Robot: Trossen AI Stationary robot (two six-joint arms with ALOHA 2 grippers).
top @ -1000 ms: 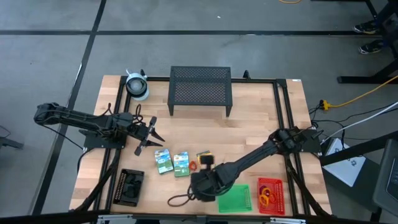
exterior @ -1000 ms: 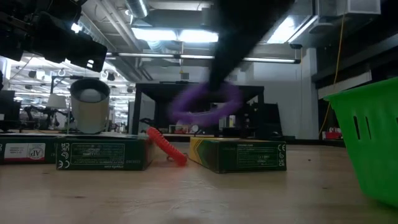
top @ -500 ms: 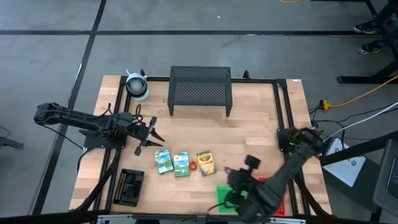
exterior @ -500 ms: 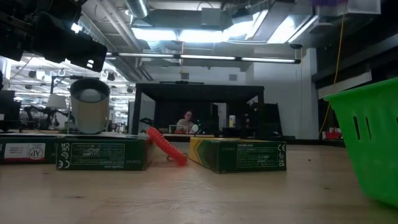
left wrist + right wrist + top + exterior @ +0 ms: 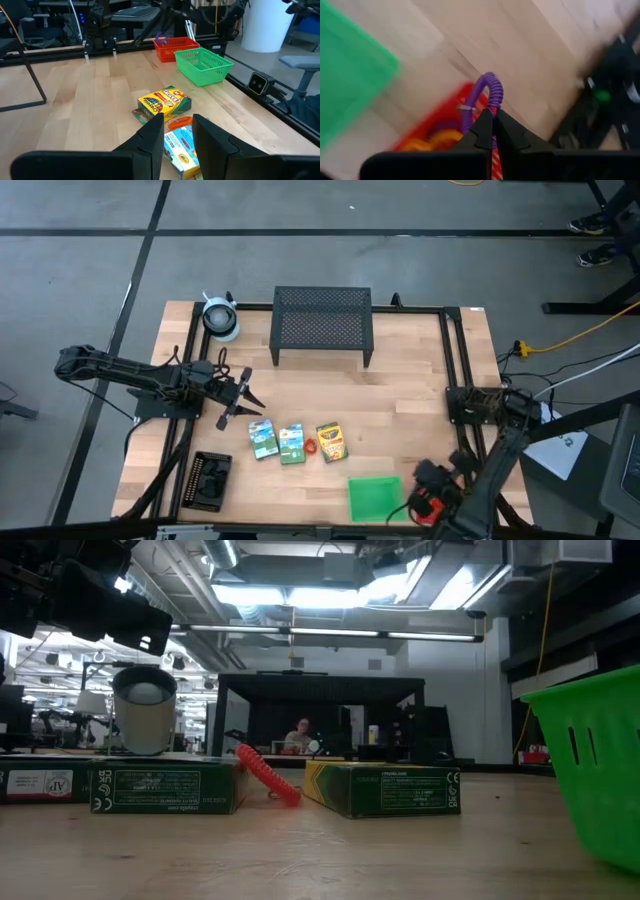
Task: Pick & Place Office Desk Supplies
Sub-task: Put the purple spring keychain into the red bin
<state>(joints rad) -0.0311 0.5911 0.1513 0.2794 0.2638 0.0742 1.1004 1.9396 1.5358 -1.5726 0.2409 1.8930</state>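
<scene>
Right now the right gripper (image 5: 492, 116) has its fingers pinched shut on the purple loop (image 5: 479, 97), whose coil arches up and away from the tips. Directly beyond it lies the red tray (image 5: 437, 127), with orange loops (image 5: 427, 141) already inside and the green tray (image 5: 347, 75) just beside it. The drop looks nearly lined up. Well apart, the left gripper (image 5: 177, 132) hangs part-open and empty near the crayon box (image 5: 164, 100).

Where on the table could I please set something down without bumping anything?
The bare wood between the black mesh stand and the row of card boxes with the crayon box is free, reaching right to the frame rail. It is crowded along the near edge: black tray, green tray, right gripper.
</scene>
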